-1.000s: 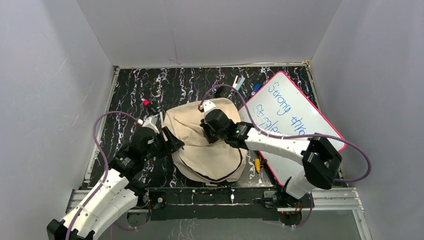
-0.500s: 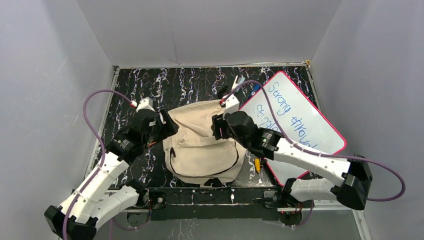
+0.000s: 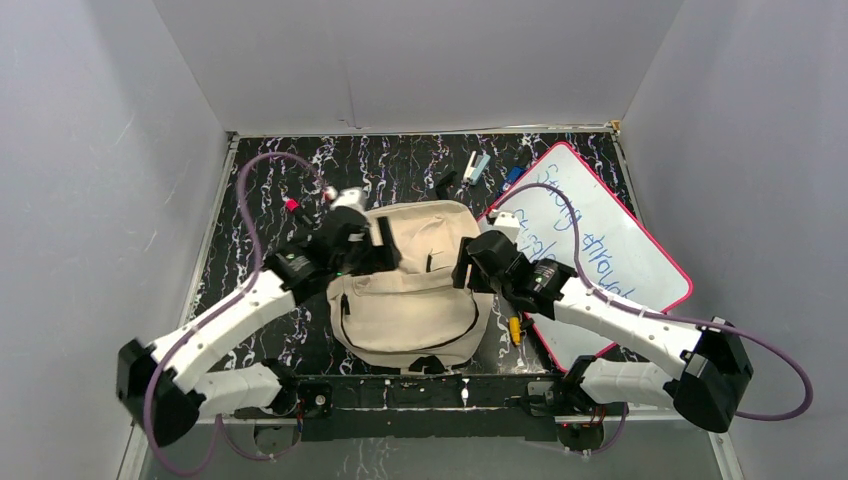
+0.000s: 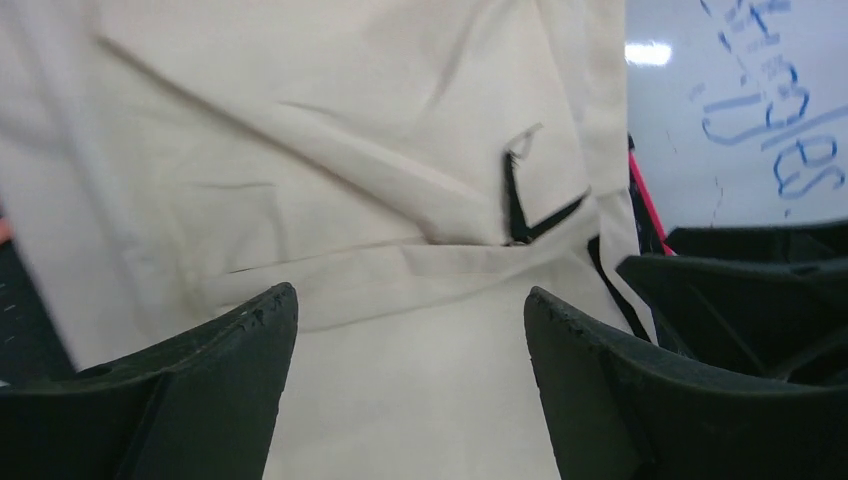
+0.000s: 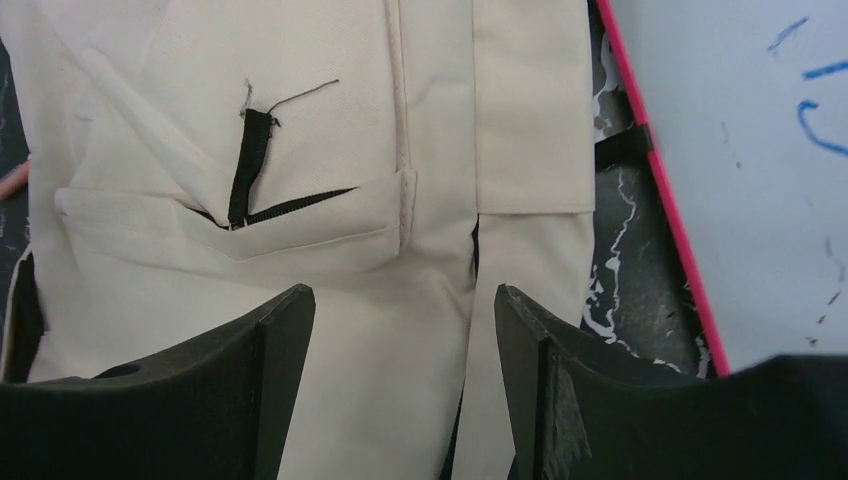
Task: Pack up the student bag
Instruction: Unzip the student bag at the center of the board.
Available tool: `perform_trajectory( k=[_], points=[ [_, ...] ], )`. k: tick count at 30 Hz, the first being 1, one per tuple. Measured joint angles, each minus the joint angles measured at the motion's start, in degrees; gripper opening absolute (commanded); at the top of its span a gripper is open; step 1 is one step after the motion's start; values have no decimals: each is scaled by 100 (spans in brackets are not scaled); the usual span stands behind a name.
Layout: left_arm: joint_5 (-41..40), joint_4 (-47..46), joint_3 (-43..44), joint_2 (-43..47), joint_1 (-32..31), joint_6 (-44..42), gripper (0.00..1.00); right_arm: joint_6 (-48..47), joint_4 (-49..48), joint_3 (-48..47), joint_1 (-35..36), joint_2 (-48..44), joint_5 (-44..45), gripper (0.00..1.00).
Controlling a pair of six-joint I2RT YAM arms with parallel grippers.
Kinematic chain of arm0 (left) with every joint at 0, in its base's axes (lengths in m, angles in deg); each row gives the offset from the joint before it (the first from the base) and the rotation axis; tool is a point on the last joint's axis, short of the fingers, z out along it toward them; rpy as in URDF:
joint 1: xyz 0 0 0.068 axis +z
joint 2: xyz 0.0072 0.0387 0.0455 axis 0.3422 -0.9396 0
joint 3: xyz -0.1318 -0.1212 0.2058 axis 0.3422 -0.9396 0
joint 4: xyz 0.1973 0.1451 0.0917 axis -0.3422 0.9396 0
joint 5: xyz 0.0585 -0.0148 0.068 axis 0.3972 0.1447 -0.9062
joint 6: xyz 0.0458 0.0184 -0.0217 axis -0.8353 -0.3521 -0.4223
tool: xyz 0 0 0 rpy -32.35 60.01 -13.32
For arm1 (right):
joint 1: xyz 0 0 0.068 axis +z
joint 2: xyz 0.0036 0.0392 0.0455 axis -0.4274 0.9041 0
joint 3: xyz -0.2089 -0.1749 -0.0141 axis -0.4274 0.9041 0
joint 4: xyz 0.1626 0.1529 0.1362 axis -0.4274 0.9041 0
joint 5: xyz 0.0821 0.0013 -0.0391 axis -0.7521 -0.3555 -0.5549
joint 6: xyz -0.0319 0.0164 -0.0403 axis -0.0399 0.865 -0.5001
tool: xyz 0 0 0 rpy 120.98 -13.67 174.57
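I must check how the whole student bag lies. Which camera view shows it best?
The top external view: there the student bag is seen almost whole. The left wrist view shows cream fabric with a black tab and part of the whiteboard; the right wrist view shows a pocket zipper and the edge next to the whiteboard.

I read blue handwriting on the pink-framed whiteboard [image 3: 612, 245]: "Strong", then a word beginning "thro". The second line on the whiteboard is partly hidden, and I cannot read it.
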Motion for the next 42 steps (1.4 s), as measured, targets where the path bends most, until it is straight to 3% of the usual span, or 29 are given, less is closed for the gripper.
perform_trajectory(
  k=[3, 7, 19, 42],
  points=[
    [26, -321, 299, -835, -713, -205, 75, 538, -35, 212, -76, -68, -249, 75],
    [-11, -691, 551, -1532, -1049, -348, 72, 1150, -216, 431, -225, -192, -564, 75],
    [-232, -988, 1298, -2658, -1213, -704, 64, 2210, -715, 1005, -907, -339, -1178, 74],
    [-81, -1163, 1307, -3335, -1241, -837, 43, 2256, -931, 1167, -1064, -417, -1379, 75]
  ],
)
